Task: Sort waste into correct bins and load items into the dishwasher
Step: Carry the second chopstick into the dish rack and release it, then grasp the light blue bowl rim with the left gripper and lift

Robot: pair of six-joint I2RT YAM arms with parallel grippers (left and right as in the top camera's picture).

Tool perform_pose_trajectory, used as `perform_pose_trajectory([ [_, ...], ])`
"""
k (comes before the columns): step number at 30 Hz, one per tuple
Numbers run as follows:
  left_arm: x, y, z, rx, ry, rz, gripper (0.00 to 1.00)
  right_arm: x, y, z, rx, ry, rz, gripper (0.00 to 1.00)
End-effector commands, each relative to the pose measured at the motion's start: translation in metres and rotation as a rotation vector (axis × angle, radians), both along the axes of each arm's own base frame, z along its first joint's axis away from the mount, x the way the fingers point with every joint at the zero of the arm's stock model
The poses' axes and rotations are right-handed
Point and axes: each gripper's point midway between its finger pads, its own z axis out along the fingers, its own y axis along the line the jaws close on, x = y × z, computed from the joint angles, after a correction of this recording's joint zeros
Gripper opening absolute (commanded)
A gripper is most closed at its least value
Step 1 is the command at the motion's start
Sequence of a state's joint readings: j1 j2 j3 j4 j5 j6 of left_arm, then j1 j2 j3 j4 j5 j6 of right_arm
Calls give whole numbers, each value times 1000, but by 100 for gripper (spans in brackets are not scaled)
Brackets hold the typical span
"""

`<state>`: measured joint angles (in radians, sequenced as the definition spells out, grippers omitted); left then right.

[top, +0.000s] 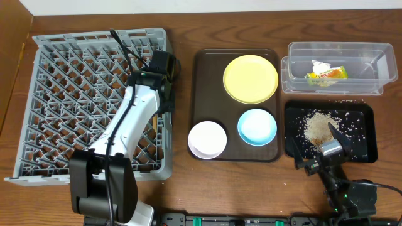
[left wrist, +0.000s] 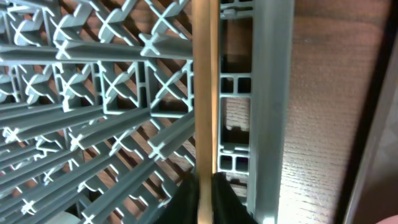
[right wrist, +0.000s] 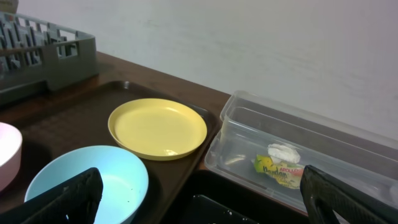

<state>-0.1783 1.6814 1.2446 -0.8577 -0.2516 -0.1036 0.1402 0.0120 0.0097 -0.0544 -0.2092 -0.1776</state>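
Observation:
My left gripper [top: 164, 88] hangs over the right edge of the grey dish rack [top: 63, 94]. In the left wrist view it [left wrist: 205, 199] is shut on a thin tan wooden stick [left wrist: 204, 93] that lies along the rack's right rim [left wrist: 267, 93]. My right gripper [top: 317, 154] is open and empty at the front right, by the black tray [top: 364, 125] holding rice [top: 318, 127]. A yellow plate [top: 250, 78], a blue bowl [top: 257, 126] and a white bowl [top: 207, 139] sit on the brown tray [top: 200, 94]. The right wrist view shows the open gripper [right wrist: 205, 205], plate [right wrist: 157, 127] and blue bowl [right wrist: 93, 177].
A clear plastic bin [top: 336, 59] at the back right holds a yellow-green wrapper and white paper [top: 326, 74]; the right wrist view shows them too [right wrist: 278, 168]. Bare wooden table lies between the rack and the brown tray.

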Motion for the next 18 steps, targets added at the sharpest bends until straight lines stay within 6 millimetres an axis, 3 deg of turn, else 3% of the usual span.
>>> perform_pose_trajectory([
  [1,-5,-1,-1,-15,21,-6,34,1,-3,0,-9,-6,-9,99],
  [3,-5,-2,6,-18,7,-2,45,1,-3,0,-9,-6,-9,99],
  [8,-3,-16,48,-116,-92,-16,46,1,-3,0,-9,-6,-9,99],
  [13,-13,-74,82,-444,-152,-132,45,1,-3,0,-9,-6,-10,99],
  [16,-25,-106,84,-567,-114,-189,45,1,-3,0,-9,-6,-10,99],
  [18,-34,-133,76,-630,-67,-245,45,1,-3,0,-9,-6,-9,99],
])
